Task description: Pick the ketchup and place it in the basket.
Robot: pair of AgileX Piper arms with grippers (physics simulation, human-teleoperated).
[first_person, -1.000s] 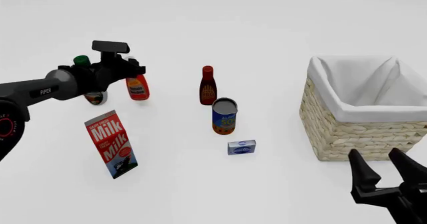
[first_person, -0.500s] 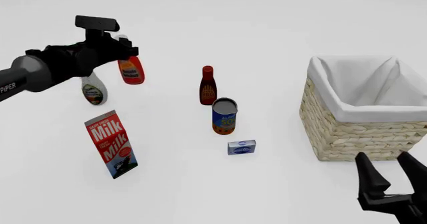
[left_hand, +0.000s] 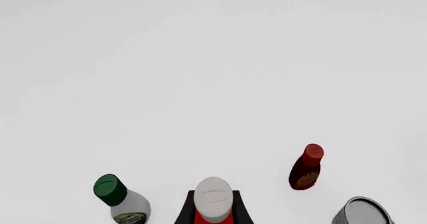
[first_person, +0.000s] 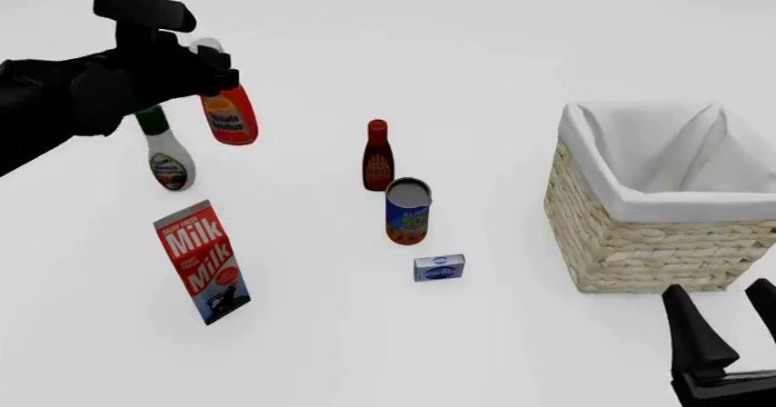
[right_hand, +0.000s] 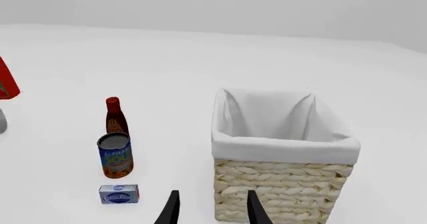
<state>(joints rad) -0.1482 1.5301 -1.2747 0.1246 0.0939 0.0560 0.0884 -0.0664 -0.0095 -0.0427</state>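
Ketchup held aloft by the left gripper; basket lies well apart to the right.

The left gripper (first_person: 209, 73) is clamped on the upper part of the ketchup (first_person: 229, 115), just below its white cap, and the bottle hangs clear of the table (first_person: 363, 334) with its long axis near upright, slightly tilted. The basket (first_person: 661, 234) stands at the far right of the front view, across the dark bottle (first_person: 377, 156), the can (first_person: 408, 211) and the small box (first_person: 438, 268); the transfer therefore calls for a long rightward carry, judged to need enough height to clear those items and the basket rim. The right gripper (right_hand: 210, 209) is nearer the basket, spread wide, and holds nothing.
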